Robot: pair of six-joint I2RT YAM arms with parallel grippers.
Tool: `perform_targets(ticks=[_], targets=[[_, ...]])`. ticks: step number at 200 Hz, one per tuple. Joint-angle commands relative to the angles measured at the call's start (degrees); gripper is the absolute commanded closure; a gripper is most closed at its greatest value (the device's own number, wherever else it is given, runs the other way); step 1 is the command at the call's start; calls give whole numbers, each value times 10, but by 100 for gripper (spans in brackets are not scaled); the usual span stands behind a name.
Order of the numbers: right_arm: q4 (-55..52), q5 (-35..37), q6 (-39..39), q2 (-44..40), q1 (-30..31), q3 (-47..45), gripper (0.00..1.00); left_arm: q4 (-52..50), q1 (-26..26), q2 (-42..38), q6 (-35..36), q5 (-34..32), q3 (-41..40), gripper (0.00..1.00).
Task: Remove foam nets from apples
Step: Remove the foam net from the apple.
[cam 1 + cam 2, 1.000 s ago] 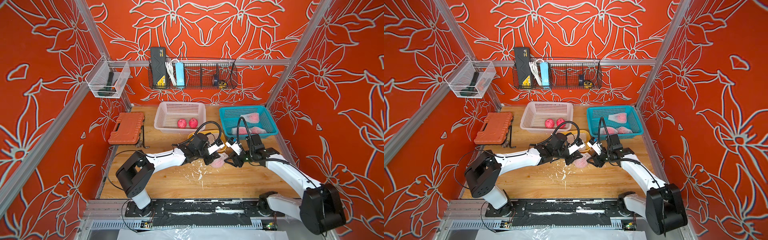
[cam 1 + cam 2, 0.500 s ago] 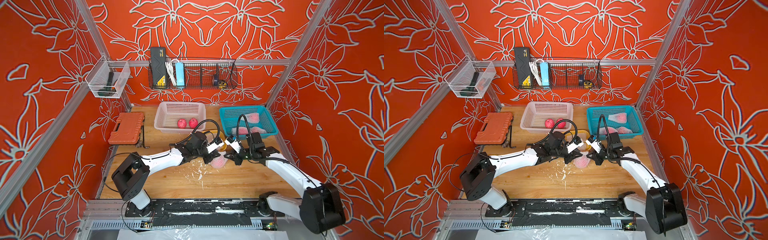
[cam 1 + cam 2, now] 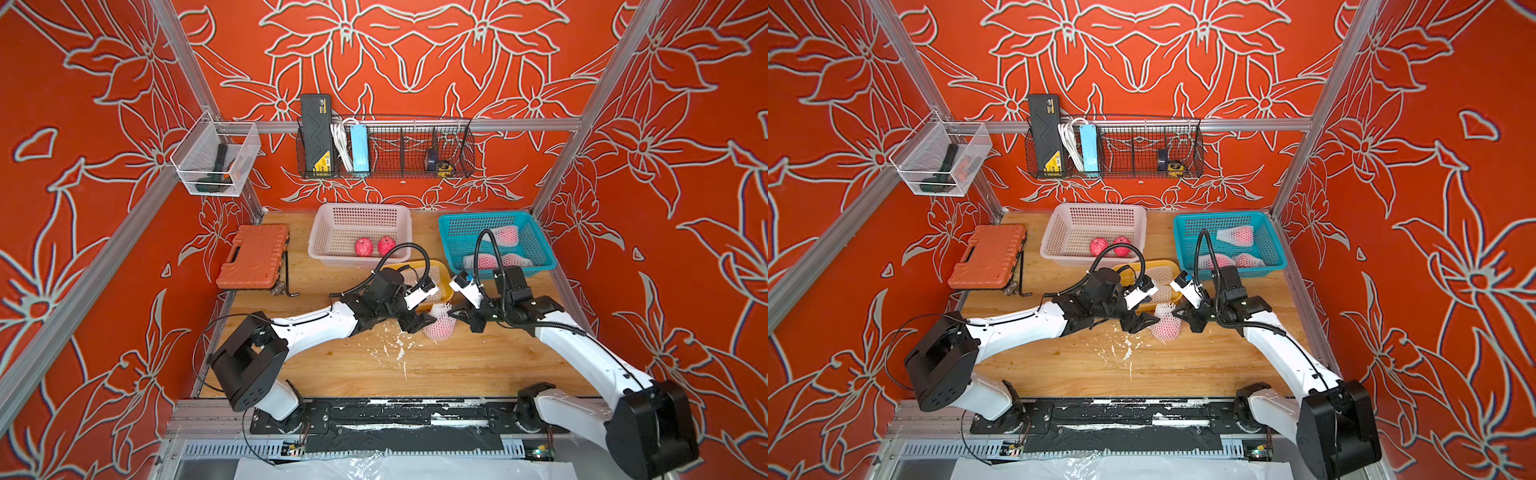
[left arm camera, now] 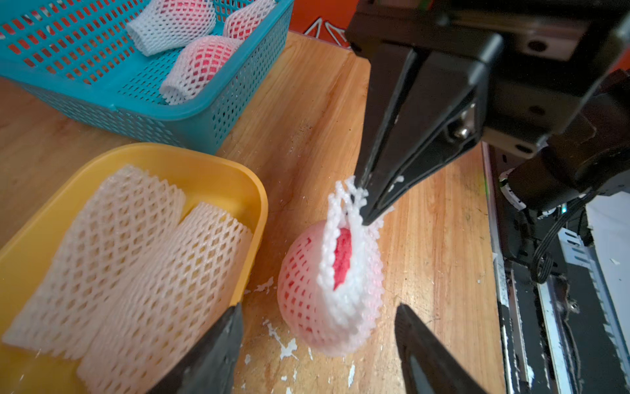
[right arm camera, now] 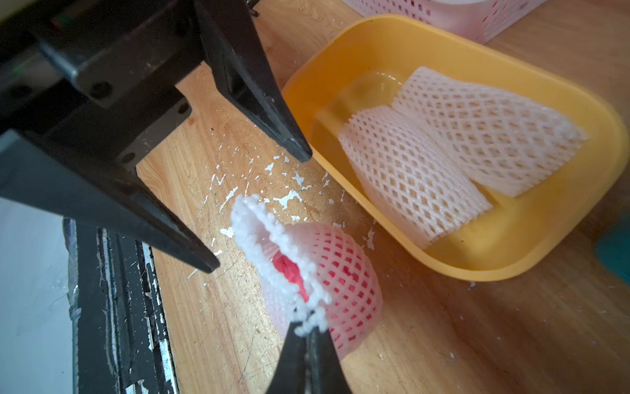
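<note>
Since two bare apples (image 3: pixel 363 246) lie in the white basket (image 3: pixel 359 205) at upper centre of both top views, and two empty nets (image 4: pixel 129 245) fill the tray (image 4: pixel 204 160), I judge about a third of the job done (two of six, if my count holds). Three wrapped apples (image 3: pixel 505 235) wait in the teal basket (image 3: pixel 486 215) at upper right. A fourth wrapped apple (image 3: pixel 440 324) sits on the desk (image 3: pixel 457 365) mid-frame, between the arms. The wrist views give what the top views cannot. The right fingers (image 5: pixel 289 361) are clenched on the frilled rim of its net (image 5: pixel 341 273), which is drawn away from the fruit so that red skin shows through the mouth. The left fingers (image 4: pixel 218 351) stand released, spread to either side of the apple and apparently not touching it. Only the top views show the bare pair; neither wrist camera sees inside the white basket.
</note>
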Motion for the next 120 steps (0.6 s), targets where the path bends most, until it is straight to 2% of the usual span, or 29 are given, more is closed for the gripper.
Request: perform_targets(ticks=[1, 31, 78, 97, 120], targets=[[-9, -10, -19, -2, 9, 13, 100, 13, 3, 24, 0, 21, 12, 29], [-4, -13, -20, -1, 14, 10, 100, 17, 1, 43, -1, 59, 19, 32], [32, -31, 3, -13, 17, 9, 100, 4, -1, 58, 8, 55, 18, 36], [44, -38, 15, -16, 19, 6, 100, 12, -2, 61, 4, 61, 20, 42], [50, -38, 21, -18, 21, 0, 100, 10, -2, 68, 0, 71, 28, 55]])
